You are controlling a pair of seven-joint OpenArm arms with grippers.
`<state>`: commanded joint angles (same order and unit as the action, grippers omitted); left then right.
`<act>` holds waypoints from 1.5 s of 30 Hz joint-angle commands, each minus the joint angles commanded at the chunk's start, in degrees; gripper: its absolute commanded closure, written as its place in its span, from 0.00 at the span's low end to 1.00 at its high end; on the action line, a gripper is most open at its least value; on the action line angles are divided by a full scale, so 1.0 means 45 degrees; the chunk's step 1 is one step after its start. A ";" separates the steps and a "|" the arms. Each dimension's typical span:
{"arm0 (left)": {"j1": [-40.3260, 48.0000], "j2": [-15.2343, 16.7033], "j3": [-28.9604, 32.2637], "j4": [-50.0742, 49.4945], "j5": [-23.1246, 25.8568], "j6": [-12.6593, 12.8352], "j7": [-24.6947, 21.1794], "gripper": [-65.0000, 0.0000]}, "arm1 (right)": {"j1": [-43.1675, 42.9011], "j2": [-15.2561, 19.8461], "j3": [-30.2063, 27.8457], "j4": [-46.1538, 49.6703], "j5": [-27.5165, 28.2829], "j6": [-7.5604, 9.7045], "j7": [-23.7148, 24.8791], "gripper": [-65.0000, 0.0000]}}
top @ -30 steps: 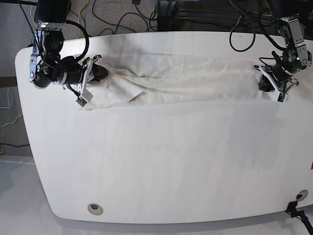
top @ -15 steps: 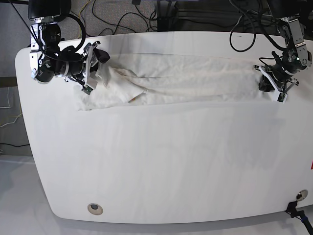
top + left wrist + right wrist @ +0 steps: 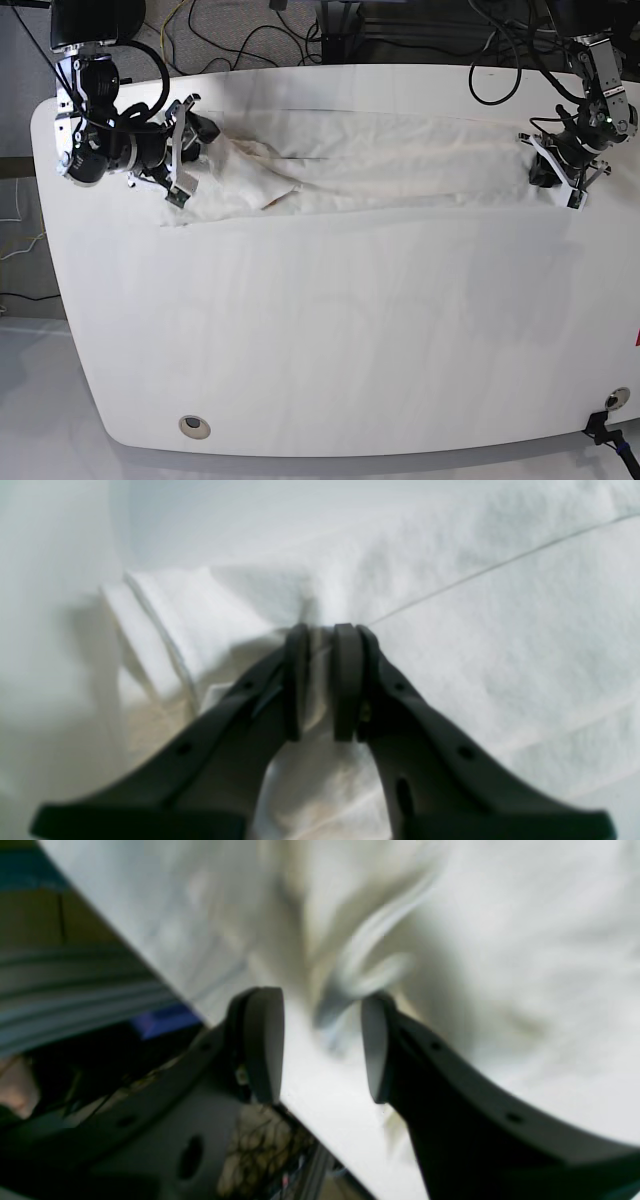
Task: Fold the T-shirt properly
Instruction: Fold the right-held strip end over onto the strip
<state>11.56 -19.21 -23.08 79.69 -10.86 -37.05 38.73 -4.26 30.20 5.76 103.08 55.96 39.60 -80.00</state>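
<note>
Right gripper (image 3: 200, 135) shifted lower over unmarked white T-shirt (image 3: 400, 160).

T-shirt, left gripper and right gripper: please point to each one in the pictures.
T-shirt (image 3: 400, 160), base view, middle of the cloth.
Left gripper (image 3: 322, 680), left wrist view, between its fingertips.
Right gripper (image 3: 322, 1045), right wrist view, between its fingertips.

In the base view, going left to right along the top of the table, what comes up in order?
Right gripper, open, at the bunched end → long white folded T-shirt → left gripper, shut on the shirt's far end.
</note>
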 joint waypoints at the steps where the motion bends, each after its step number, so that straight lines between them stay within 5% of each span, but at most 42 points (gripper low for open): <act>1: -0.0039 0.0000 0.0000 0.0000 0.0000 0.0000 0.0000 0.86 | 0.0020 -0.0020 0.0391 0.0000 0.0313 0.0000 0.0000 0.61; 12: -0.0313 0.0000 0.0117 0.0000 0.0000 0.0000 0.0000 0.86 | 0.0313 -0.0781 0.1211 -0.0098 0.0567 -0.0059 0.0000 0.61; 18: -0.0313 0.0000 0.0430 0.0000 0.0000 0.0000 0.0000 0.86 | 0.0313 -0.1973 0.1192 -0.0059 -0.1895 -0.0059 0.0000 0.61; 32: -0.0313 0.0000 0.0430 0.0000 0.0000 0.0000 0.0000 0.86 | 0.1328 -0.3536 0.1192 -0.0098 -0.5451 -0.0039 0.0420 0.61; 45: -0.0313 0.0000 0.0430 0.0000 0.0000 0.0000 0.0000 0.86 | 0.0625 -0.3907 0.1172 -0.0098 -0.5841 -0.0039 0.0420 0.62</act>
<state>10.15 -19.21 -21.14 79.69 -10.86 -37.05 38.73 -1.45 12.62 11.03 102.64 29.67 39.43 -78.11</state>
